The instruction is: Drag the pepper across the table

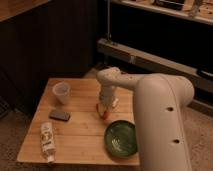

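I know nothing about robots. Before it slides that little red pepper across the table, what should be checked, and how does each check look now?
1. Gripper is down at the pepper: ok.
2. Firm hold on the pepper: cannot tell.
3. Pepper lies on the table, away from its edges: ok.
4. Path toward the cup and dark flat object has bare wood first: ok.
5. Green plate sits close in front of the pepper; dragging that way would hit it: not ok.
6. Bottle lies near the front left edge, away from the pepper: ok.
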`<action>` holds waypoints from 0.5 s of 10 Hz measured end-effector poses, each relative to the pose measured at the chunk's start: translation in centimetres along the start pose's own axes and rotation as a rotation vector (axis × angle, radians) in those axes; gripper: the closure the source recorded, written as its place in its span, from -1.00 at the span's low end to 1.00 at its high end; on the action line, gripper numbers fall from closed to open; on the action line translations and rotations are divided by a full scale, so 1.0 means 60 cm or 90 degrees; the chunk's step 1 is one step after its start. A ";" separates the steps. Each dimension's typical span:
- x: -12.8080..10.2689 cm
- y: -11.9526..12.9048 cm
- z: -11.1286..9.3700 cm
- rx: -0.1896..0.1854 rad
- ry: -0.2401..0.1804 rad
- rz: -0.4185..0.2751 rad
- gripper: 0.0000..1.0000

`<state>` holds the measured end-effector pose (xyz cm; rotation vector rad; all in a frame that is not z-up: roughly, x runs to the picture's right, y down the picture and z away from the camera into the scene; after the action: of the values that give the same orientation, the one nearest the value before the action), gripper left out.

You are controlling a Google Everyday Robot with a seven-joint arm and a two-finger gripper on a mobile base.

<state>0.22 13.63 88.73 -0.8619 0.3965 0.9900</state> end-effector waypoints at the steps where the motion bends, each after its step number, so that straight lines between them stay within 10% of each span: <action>1: 0.000 0.000 0.000 0.000 0.000 0.000 0.94; 5: 0.002 -0.001 0.000 -0.001 0.000 0.001 0.94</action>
<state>0.34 13.70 88.67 -0.8626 0.3966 0.9912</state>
